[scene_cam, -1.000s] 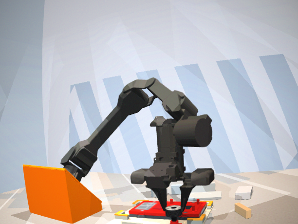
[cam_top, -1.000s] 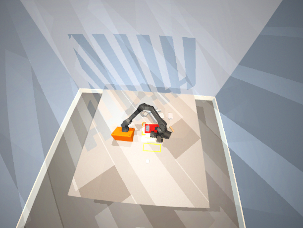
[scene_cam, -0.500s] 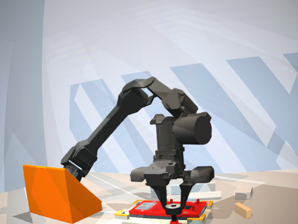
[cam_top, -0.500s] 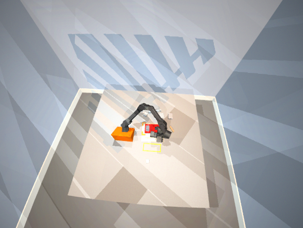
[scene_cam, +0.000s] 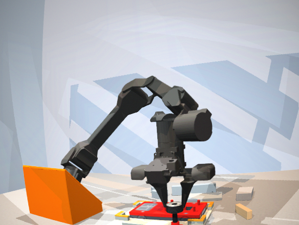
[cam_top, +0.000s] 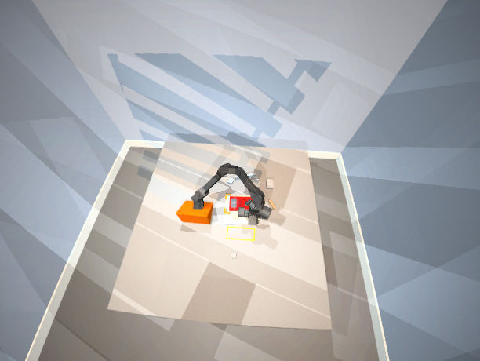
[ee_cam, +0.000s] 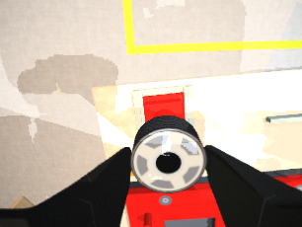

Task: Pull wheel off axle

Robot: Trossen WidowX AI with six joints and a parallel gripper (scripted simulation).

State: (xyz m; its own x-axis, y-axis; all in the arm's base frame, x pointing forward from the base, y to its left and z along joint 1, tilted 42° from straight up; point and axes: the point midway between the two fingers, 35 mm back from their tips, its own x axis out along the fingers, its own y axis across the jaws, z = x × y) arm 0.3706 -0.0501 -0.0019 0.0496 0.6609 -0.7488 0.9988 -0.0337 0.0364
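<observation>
The wheel (scene_cam: pixel 174 208) (ee_cam: pixel 144 163) has a black tyre and a grey spoked face. It sits between my fingers, high on the thin black upright axle (scene_cam: pixel 175 216). The axle stands at the front of the red board (scene_cam: pixel 149 212) (cam_top: pixel 244 200) (ee_cam: pixel 163 106). My gripper (scene_cam: pixel 174 204) (ee_cam: pixel 167 153) (cam_top: pixel 252 219) points straight down and is shut on the wheel's rim. I cannot tell whether the wheel is clear of the axle's top. The yellow marked rectangle (cam_top: pixel 240 239) (ee_cam: pixel 197 47) lies on the table just in front of the board, a short way from the gripper.
The arm's orange base (cam_top: pixel 194 213) (scene_cam: pixel 53 195) stands left of the board. A wooden block (scene_cam: pixel 243 211) (cam_top: pixel 272 204), a grey block (scene_cam: pixel 244 193) and pale blue blocks (scene_cam: pixel 195 189) lie to the right and behind. A small white cube (cam_top: pixel 234 255) lies in front of the rectangle.
</observation>
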